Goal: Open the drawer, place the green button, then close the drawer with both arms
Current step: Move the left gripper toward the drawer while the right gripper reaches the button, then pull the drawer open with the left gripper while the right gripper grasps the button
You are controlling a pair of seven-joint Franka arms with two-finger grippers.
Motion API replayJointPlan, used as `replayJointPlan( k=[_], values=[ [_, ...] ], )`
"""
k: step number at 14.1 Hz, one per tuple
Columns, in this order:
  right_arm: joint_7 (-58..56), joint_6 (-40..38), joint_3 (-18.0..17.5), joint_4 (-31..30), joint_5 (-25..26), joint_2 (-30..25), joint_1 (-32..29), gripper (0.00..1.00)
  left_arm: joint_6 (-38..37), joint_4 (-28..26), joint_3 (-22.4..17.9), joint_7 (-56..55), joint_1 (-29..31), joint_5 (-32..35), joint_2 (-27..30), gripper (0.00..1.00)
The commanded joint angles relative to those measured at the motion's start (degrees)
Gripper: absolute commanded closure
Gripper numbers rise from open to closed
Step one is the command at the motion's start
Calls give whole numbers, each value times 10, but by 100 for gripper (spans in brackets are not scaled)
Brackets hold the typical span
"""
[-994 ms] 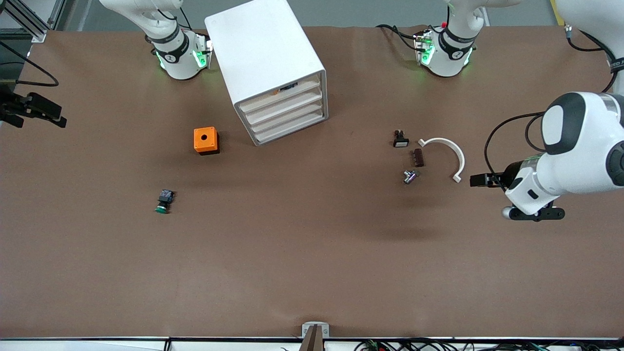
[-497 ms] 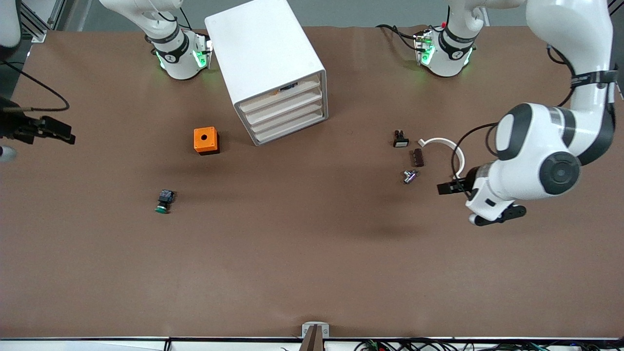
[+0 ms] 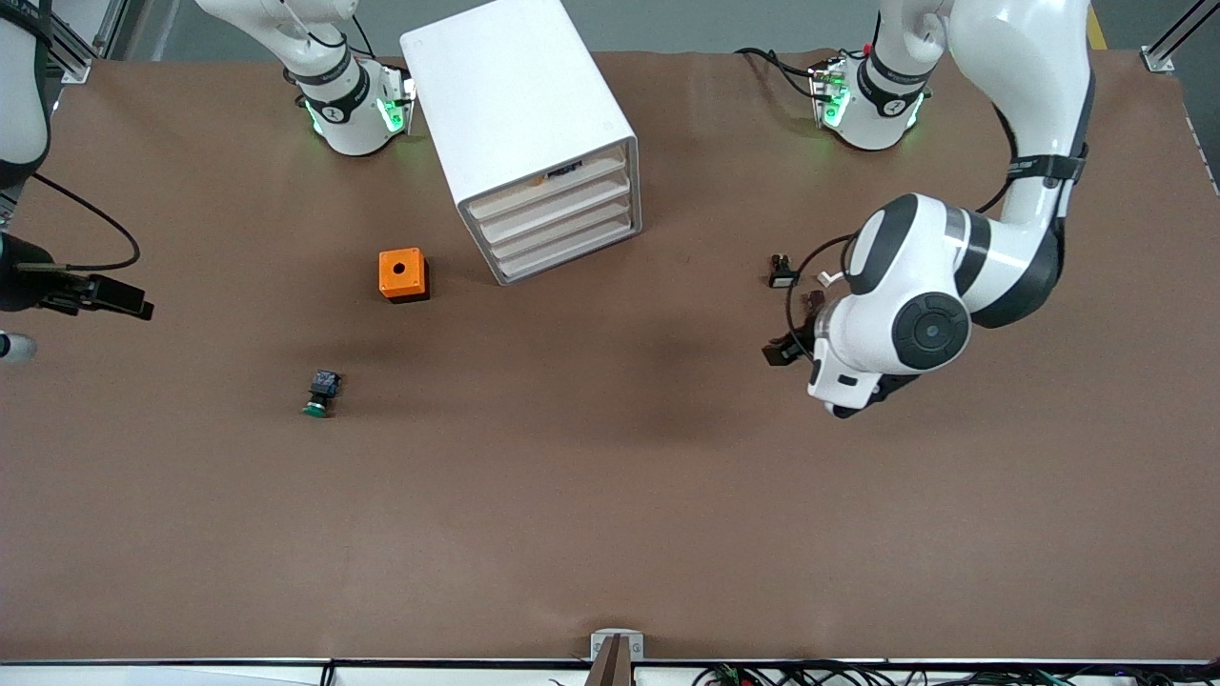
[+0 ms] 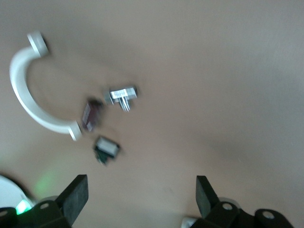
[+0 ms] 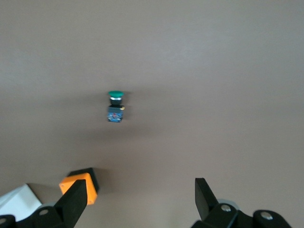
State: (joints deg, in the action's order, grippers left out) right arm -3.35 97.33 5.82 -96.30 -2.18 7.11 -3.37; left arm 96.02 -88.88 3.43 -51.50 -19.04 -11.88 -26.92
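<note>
The button point(image 3: 321, 393), green cap on a black body, lies on its side on the brown table, nearer the front camera than the orange cube point(image 3: 403, 274); it also shows in the right wrist view as the button point(image 5: 115, 105). The white cabinet point(image 3: 519, 114) has all four fronts shut, and the drawer point(image 3: 570, 250) is the lowest. My right gripper point(image 3: 122, 299) hangs open and empty over the right arm's end of the table; its fingers point(image 5: 76, 197) stand wide apart. My left gripper point(image 3: 783, 351) is open and empty, fingers point(image 4: 76, 197) wide, over a cluster of small parts.
Under the left arm lie a white curved piece point(image 4: 28, 90), a silver part point(image 4: 122, 96), a dark brown part point(image 4: 91, 115) and a small black part with a white face point(image 3: 783, 276). The orange cube point(image 5: 80, 187) sits beside the cabinet's corner point(image 5: 14, 202).
The left arm has swung in from its end of the table and now covers the small parts. The right gripper has edged in from the table's edge. Nothing on the table moved.
</note>
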Motion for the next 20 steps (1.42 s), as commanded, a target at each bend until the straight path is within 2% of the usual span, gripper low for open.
replayJointPlan(
  k=[1, 3, 5, 9, 12, 14, 20],
  values=[
    [14, 61, -8, -77, -20, -21, -15, 0, -26, 25, -4, -92, -20, -59, -27, 0],
    [45, 77, -10, -92, -20, -22, -4, 0, -47, 42, -4, -187, -36, -94, -52, 0],
    [73, 126, -10, -131, -20, -25, 15, 0, -55, 56, -3, -253, -49, -131, -78, 0],
    [74, 267, -10, -231, -14, -25, 37, 0, -55, 73, -3, -403, -62, -217, -117, 0],
    [76, 358, -10, -284, -12, -23, 49, 0, -55, 76, -2, -503, -70, -265, -146, 0],
    [76, 415, -10, -303, -12, -8, 56, 0, -55, 76, -2, -539, -71, -299, -163, 0],
    [77, 501, -10, -313, -12, 65, 58, 0, -56, 88, -1, -601, -98, -357, -203, 0]
  ],
)
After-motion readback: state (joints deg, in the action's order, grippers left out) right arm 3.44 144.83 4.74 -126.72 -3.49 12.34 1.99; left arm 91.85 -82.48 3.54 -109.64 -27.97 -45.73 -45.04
